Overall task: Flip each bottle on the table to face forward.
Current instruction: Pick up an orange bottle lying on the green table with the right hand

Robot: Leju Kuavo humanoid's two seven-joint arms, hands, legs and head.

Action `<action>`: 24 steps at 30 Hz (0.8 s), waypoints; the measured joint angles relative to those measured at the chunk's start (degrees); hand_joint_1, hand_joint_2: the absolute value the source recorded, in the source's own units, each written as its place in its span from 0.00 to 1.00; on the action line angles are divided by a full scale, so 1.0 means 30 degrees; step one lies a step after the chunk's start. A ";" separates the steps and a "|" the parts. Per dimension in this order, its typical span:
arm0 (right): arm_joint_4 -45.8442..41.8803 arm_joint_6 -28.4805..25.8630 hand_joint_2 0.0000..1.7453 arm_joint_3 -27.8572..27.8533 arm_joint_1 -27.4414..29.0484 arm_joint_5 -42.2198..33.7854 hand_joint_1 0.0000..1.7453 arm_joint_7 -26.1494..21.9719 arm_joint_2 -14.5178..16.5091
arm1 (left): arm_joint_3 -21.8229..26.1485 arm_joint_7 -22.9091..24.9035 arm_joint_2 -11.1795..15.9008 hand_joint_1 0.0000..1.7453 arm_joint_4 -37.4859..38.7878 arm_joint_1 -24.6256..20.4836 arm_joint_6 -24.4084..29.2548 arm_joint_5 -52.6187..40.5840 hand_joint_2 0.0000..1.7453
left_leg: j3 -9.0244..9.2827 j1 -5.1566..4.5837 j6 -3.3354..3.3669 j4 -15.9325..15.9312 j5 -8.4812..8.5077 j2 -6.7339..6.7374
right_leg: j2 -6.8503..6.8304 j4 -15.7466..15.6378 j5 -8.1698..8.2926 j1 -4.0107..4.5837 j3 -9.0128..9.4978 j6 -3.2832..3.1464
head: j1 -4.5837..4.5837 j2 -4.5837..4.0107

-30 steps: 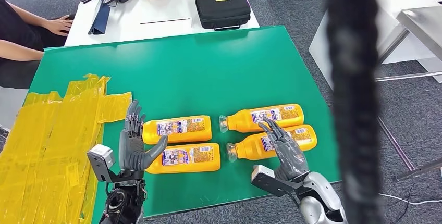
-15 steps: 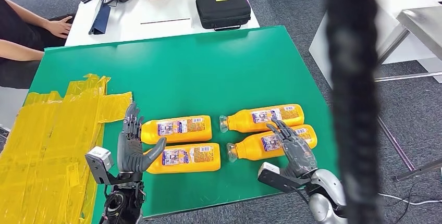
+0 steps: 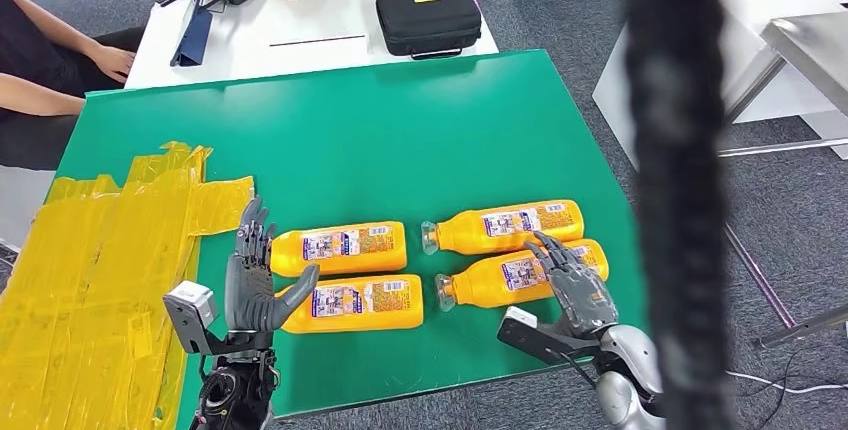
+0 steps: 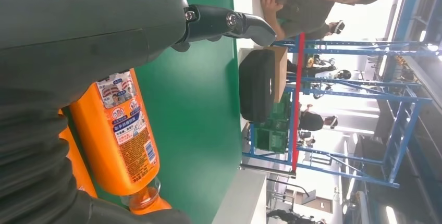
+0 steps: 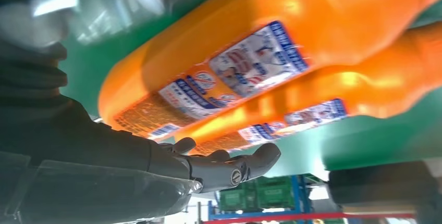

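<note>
Four bottles lie label-up on the bench (image 3: 420,130); I've slid the right robot hand (image 3: 578,290), fingers spread and holding nothing, rightward along the near-right bottle (image 3: 500,277), left robot hand (image 3: 255,275) idle and released, so flipping looks nearly finished.

Left robot hand (image 3: 255,275) and right robot hand (image 3: 578,285) spread, empty.
</note>
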 joint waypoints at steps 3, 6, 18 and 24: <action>0.0034 0.0113 1.00 -0.0186 -0.0022 0.0668 0.00 0.0462 0.0053 | 0.0000 0.0148 0.0000 0.00 -0.0062 0.0018 -0.0002 -0.0040 1.00 | 0.0000 0.0000 0.0000 0.0000 -0.0002 0.0002 | 0.0000 0.0000 -0.0001 0.0000 0.0000 0.0000 | -0.0002 0.0000; 0.0078 0.0124 1.00 -0.0368 -0.0114 0.1060 0.00 0.0685 0.0102 | 0.0000 0.0202 0.0000 0.00 -0.0168 0.0082 -0.0002 -0.0064 1.00 | 0.0001 0.0001 0.0000 0.0000 -0.0002 0.0001 | 0.0000 0.0000 -0.0003 0.0001 -0.0001 0.0001 | 0.0000 0.0000; 0.0590 0.0137 1.00 -0.1166 -0.0263 0.1212 0.00 0.0703 0.0071 | 0.0000 0.0206 0.0000 0.00 -0.0149 0.0060 0.0005 -0.0067 1.00 | 0.0001 -0.0001 0.0003 0.0000 -0.0002 0.0000 | 0.0001 0.0000 -0.0004 -0.0001 0.0000 0.0006 | 0.0000 0.0000; 0.1413 0.0690 1.00 -0.1211 -0.0876 0.1572 1.00 0.0605 -0.0029 | -0.0026 0.0202 0.0000 0.00 0.0080 -0.0320 -0.0076 -0.0073 1.00 | 0.0011 -0.0001 0.0003 0.0000 0.0000 0.0001 | 0.0001 0.0000 -0.0003 0.0000 0.0007 0.0006 | -0.0002 0.0000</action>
